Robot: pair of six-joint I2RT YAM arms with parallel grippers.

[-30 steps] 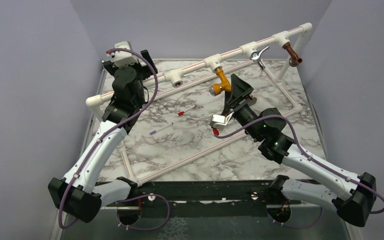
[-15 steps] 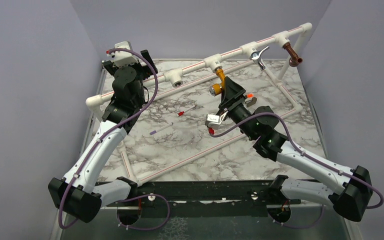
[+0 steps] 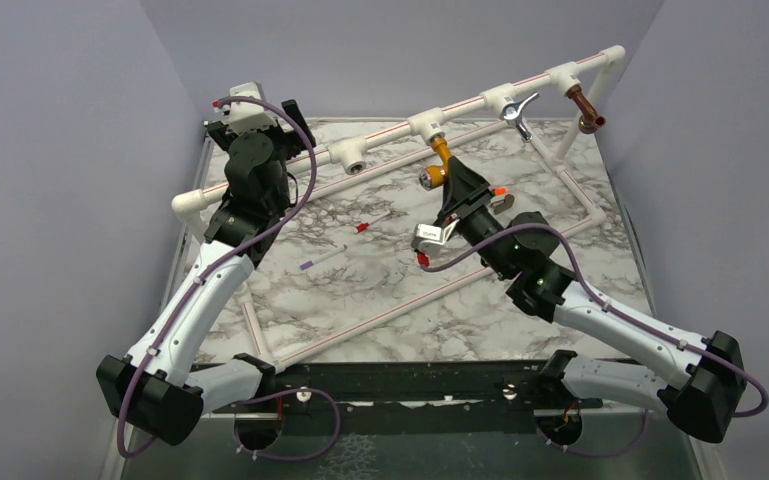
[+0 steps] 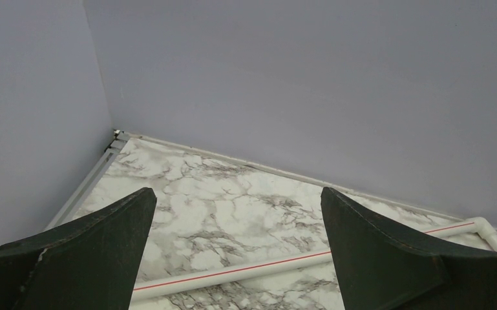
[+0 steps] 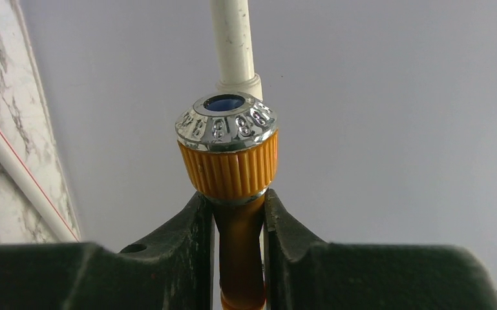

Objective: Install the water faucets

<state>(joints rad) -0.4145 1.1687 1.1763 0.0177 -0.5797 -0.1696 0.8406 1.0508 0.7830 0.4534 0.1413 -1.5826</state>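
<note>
My right claw (image 5: 236,213) pinches the mustard-yellow faucet (image 5: 229,171) just under its knob (image 5: 226,123); rigid, probably slick metal; left claw (image 4: 238,194) gapes wide

Left arm — folded upward, elbow bent; left gripper (image 4: 237,195) fingers spread wide apart.
Right arm — stretched forward; right gripper (image 5: 236,201) pinched on the mustard-yellow faucet (image 5: 229,169) stem, knob just beyond its fingertips.

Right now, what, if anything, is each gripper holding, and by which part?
Right gripper: the mustard-yellow faucet, by its stem just below the knob. Left gripper: nothing.
</note>
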